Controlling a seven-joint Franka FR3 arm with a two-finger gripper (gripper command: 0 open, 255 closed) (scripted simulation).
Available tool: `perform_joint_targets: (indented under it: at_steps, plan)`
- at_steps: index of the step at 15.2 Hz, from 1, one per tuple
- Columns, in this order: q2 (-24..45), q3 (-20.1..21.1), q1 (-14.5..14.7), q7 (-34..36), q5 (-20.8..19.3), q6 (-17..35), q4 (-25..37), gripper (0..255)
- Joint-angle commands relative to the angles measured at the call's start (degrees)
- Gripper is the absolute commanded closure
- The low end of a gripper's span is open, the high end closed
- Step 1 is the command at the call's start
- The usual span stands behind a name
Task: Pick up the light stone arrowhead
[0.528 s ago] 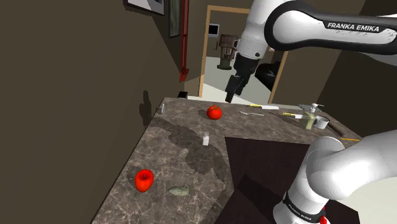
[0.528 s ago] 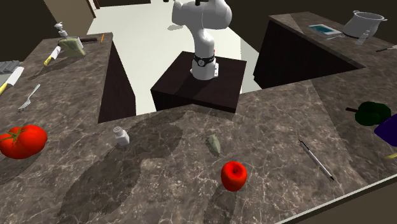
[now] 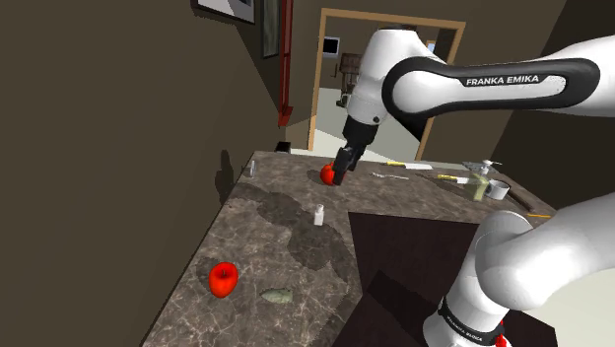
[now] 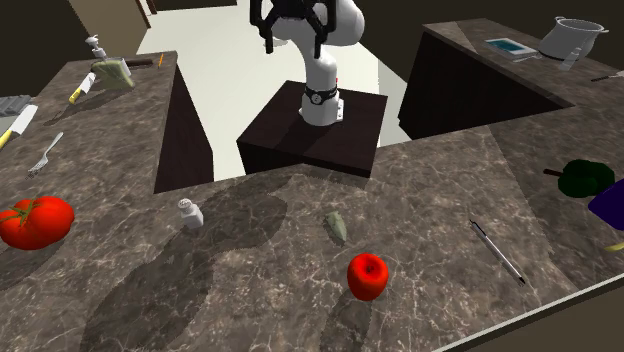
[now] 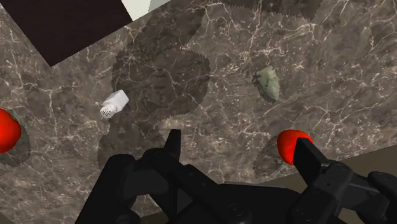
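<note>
- Shoulder view: the gripper (image 3: 338, 176) has come down and moved toward this view's left since half a second ago. It now hangs in front of the tomato (image 3: 326, 173) and covers part of it, while before it was higher, in front of the doorway.
- The grey-green arrowhead (image 3: 277, 294) lies flat on the near part of the dark marble counter (image 3: 258, 232). It is just beside the red fruit (image 3: 223, 278) and well apart from the gripper. The small white shaker (image 3: 319, 214) stands between them. None of these has moved.
- Second exterior view: the gripper (image 4: 293, 38) now enters at the top edge, above the stand (image 4: 352, 140); earlier it was not there. The arrowhead (image 4: 337, 226) lies between the shaker (image 4: 189, 212) and the red fruit (image 4: 367, 275).
- Wrist view: the two black fingers of the gripper (image 5: 242, 153) stand wide apart with nothing between them, so the claw is released. The arrowhead (image 5: 269, 83) lies ahead of the fingers, untouched. The red fruit (image 5: 289, 142) is partly behind one fingertip.
</note>
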Motion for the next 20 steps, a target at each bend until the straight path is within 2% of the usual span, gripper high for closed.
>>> perform_joint_targets:
  at_steps: [1, 11, 20]
  plan:
    - [1.64, 0.31, 0.69, -0.7, 0.45, 4.05, -2.27, 0]
    - [16.12, 1.97, 4.03, -4.54, 2.62, 25.47, -9.23, 0]
    - [35.44, 3.8, 6.6, -8.13, 3.8, 44.02, -8.52, 0]
